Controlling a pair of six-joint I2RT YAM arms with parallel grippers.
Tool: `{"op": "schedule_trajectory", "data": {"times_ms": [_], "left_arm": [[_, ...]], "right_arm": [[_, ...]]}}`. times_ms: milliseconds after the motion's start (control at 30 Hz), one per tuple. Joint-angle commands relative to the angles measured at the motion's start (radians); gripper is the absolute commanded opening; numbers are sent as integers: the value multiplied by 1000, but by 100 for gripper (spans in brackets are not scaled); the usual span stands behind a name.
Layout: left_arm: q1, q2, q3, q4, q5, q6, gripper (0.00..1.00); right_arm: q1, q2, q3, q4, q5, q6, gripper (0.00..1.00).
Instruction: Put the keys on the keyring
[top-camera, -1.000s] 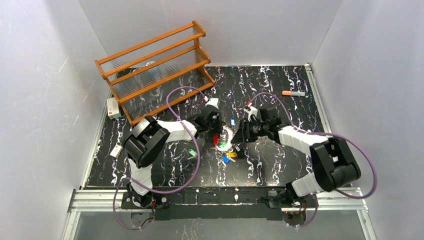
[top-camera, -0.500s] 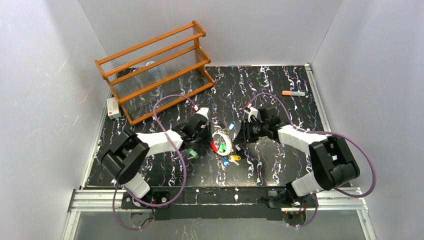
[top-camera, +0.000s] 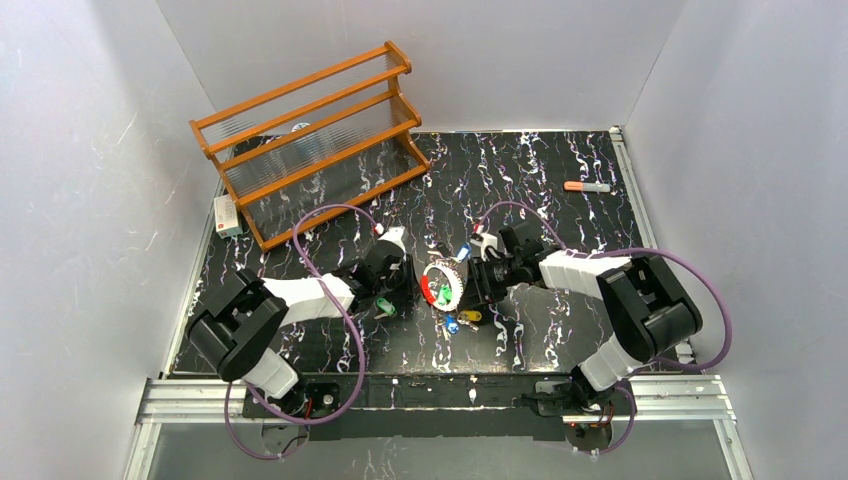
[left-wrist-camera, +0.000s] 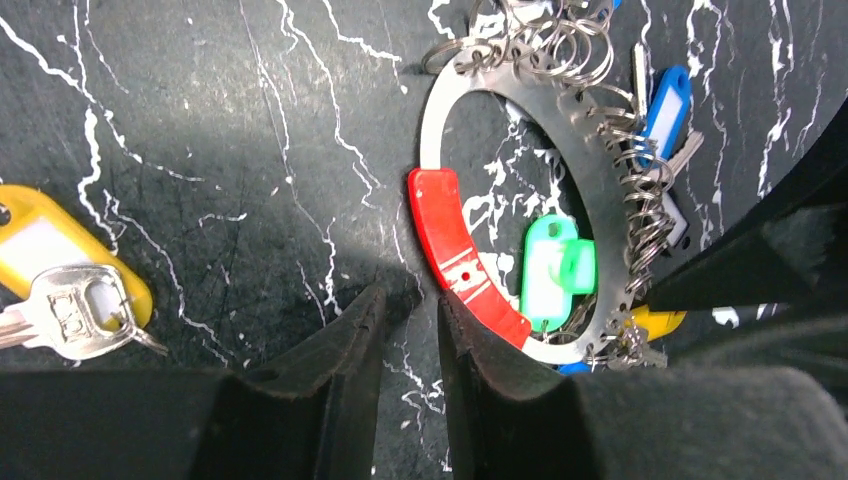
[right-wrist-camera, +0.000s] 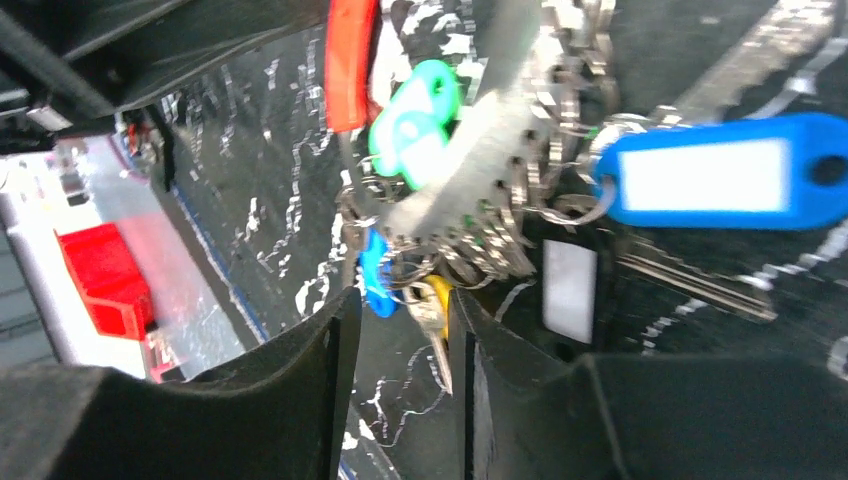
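Keyring (left-wrist-camera: 592, 190) on surface (left-wrist-camera: 200, 150) between arms, red arc (left-wrist-camera: 455, 250) just beside left gripper (left-wrist-camera: 410, 298). Jaws narrowly apart, empty, probably set to steady ring. Right gripper (right-wrist-camera: 402, 300) part open and empty, key (right-wrist-camera: 432, 318) beyond its fingers lying on surface. Yellow-tagged key (left-wrist-camera: 70, 290) apart, unthreaded.

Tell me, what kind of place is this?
Probably a robot test booth: plain white walls box in a black marbled tabletop, and two black-and-white robot arms are bolted at its edge.
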Motion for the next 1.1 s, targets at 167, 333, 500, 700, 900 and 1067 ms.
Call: {"op": "schedule_trajectory", "data": {"times_ms": [167, 333, 500, 700, 900, 1067], "left_arm": [[0, 75, 23, 60, 33, -31, 24], [1, 135, 87, 33, 17, -15, 21], [8, 190, 134, 3, -2, 0, 16], [31, 228, 168, -11, -3, 17, 14], [36, 187, 174, -17, -5, 51, 18], [36, 95, 142, -17, -5, 85, 25]], "right_arm": [[-49, -84, 27, 48, 36, 38, 47], [-86, -67, 37, 40, 159, 43, 47], [-82, 19, 53, 90, 66, 55, 40], [-41, 23, 18, 131, -82, 75, 26], [-43, -161, 32, 22, 151, 44, 50], [-48, -230, 80, -25, 331, 6, 59]]}}
